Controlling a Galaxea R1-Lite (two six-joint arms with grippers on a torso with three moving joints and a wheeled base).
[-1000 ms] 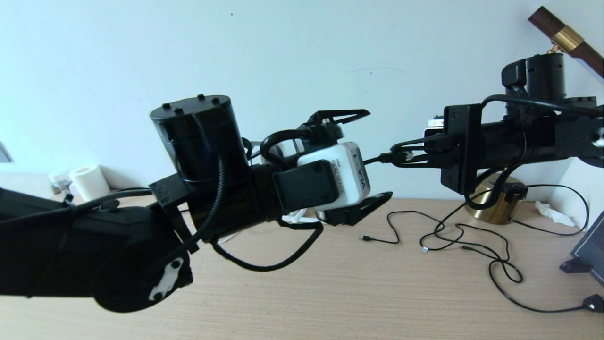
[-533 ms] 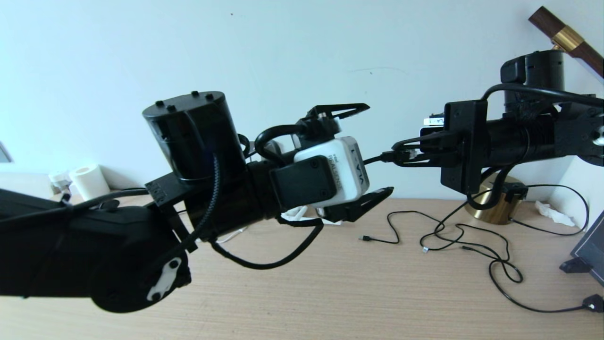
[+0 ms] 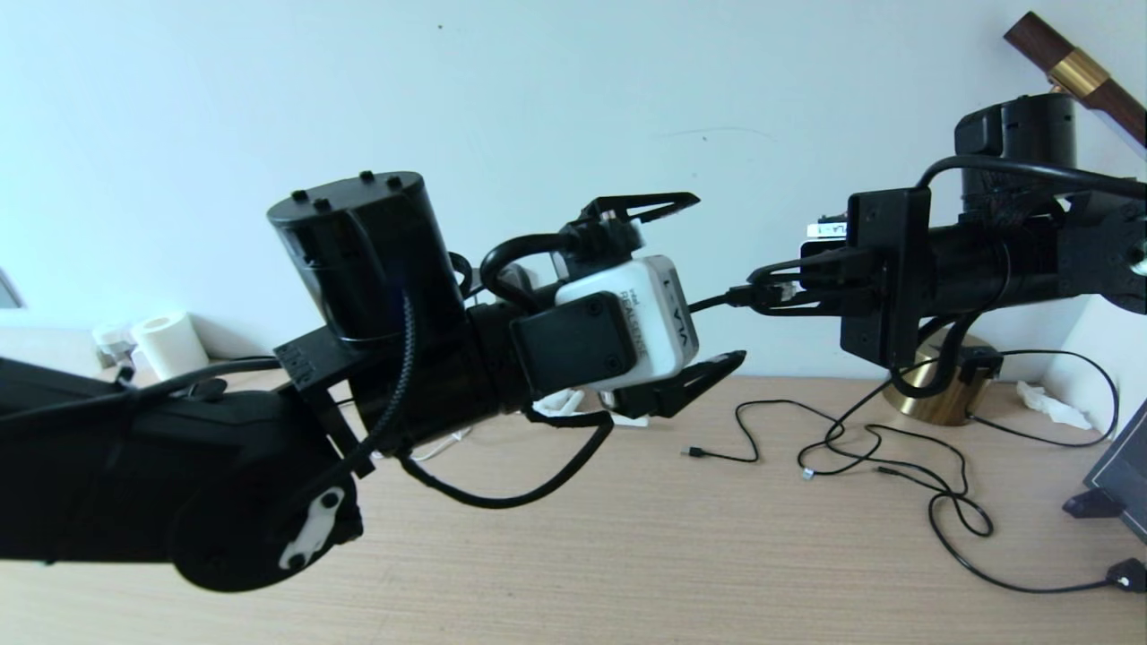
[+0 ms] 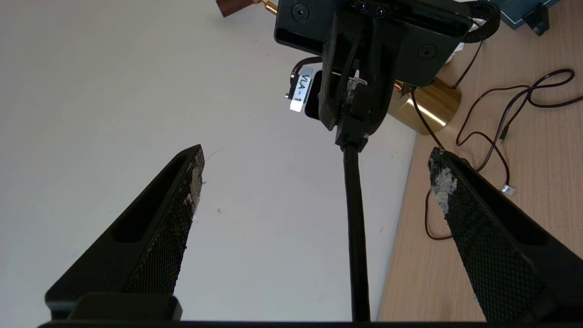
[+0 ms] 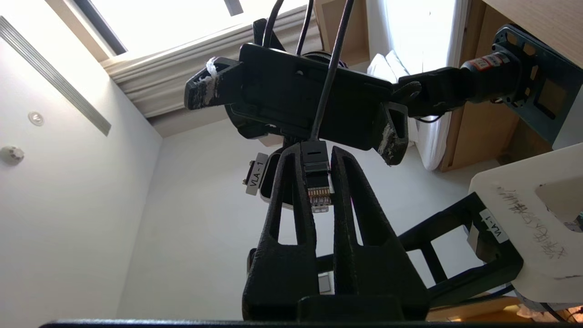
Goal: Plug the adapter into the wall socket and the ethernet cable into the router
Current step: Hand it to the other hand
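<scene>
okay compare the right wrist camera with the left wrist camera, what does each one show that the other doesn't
Only the right wrist view shows the ethernet cable plug's metal contacts between the fingers, and the left gripper head-on, jaws open. Only the left wrist view shows the thin cords on the wooden table and a brass base. Both show the right gripper shut on the ethernet cable, its cord running off between the left gripper's fingers.

Can't see the router or wall socket anywhere; ethernet cable [image 4: 355,228] cut off at frame edge.
</scene>
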